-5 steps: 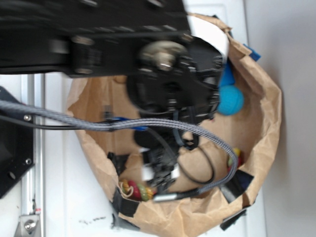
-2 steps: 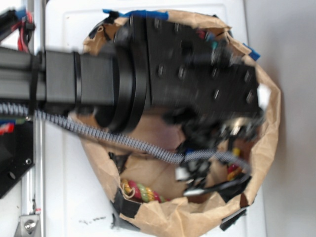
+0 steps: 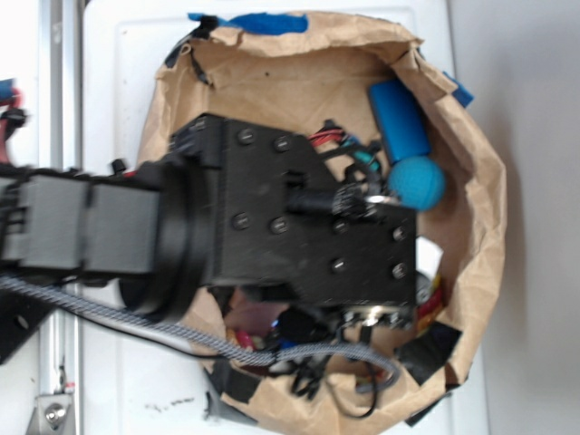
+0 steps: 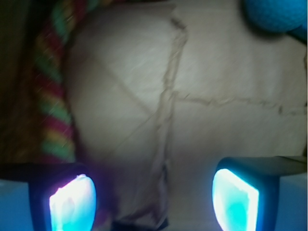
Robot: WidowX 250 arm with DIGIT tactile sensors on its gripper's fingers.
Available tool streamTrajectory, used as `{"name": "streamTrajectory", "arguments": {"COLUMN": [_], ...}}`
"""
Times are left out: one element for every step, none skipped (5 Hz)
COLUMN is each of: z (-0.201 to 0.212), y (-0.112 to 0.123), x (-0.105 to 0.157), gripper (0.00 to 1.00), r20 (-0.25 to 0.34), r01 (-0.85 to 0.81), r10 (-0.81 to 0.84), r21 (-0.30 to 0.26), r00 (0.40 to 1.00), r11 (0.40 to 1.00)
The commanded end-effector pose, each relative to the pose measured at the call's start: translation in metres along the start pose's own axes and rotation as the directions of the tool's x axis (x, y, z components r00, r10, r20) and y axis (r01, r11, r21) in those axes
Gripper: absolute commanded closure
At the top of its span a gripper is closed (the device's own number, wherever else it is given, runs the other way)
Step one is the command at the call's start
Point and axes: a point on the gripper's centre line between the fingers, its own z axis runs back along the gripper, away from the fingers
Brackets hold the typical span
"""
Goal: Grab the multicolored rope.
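In the wrist view the gripper (image 4: 154, 202) is sitting closest to the lens, its two fingers (image 4: 72, 202) glowing cyan at the bottom corners and standing wide apart, with nothing between them but creased brown paper. The bag (image 4: 192, 96) floor is filling most of that view, crossed by fold lines.

Just beyond the left finger, the rope (image 4: 50, 91) is running up the left edge along the bag wall. It is showing as a thick twisted cord of fabric, with red, green and yellow strands winding round one another in slanted bands. Its lower stretch is passing close beside the left finger's tip, but whether they are touching is not clear. Its ends are lying outside the view there.

Farther off, at the top right corner, the ball (image 4: 276, 14) is peeking in, blue and fuzzy-looking, well apart from the rope.

In the exterior view the black arm (image 3: 299, 227) is reaching from the left and covering the middle of the bag (image 3: 480, 227), hiding the gripper beneath it. A bit of red and yellow rope (image 3: 435, 294) is showing past the arm's right edge, near the bag's lower right wall. The ball (image 3: 418, 184) is resting at the upper right, just below a blue block (image 3: 399, 118). A braided cable (image 3: 136, 319) is trailing under the arm.
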Motion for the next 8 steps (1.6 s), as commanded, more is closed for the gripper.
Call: {"name": "streamTrajectory", "arguments": {"z": [0.015,0.014,0.014,0.014,-0.002,-0.013,-0.019,-0.022], "y": [-0.015,-0.016,-0.016,-0.016,-0.033,-0.051,-0.057,-0.069], "x": [0.0,0.003,0.003,0.003,0.003,-0.002,-0.009,-0.027], "gripper": [0.0,0.0,0.0,0.0,0.0,0.0,0.0,0.0], "r20": [0.02,0.008,0.008,0.008,-0.004,0.034,0.021,-0.006], "r01": [0.049,0.038,0.038,0.038,0.108,0.131,0.152,0.2], "r10": [-0.047,-0.038,-0.038,-0.038,-0.109,-0.129,-0.151,-0.203], "r21": [-0.1,-0.047,-0.047,-0.047,-0.079,-0.067,-0.065,-0.146], "r00": [0.999,0.999,0.999,0.999,0.994,0.991,0.988,0.979], "r11": [0.994,0.998,0.998,0.998,0.991,0.989,0.986,0.969]}}
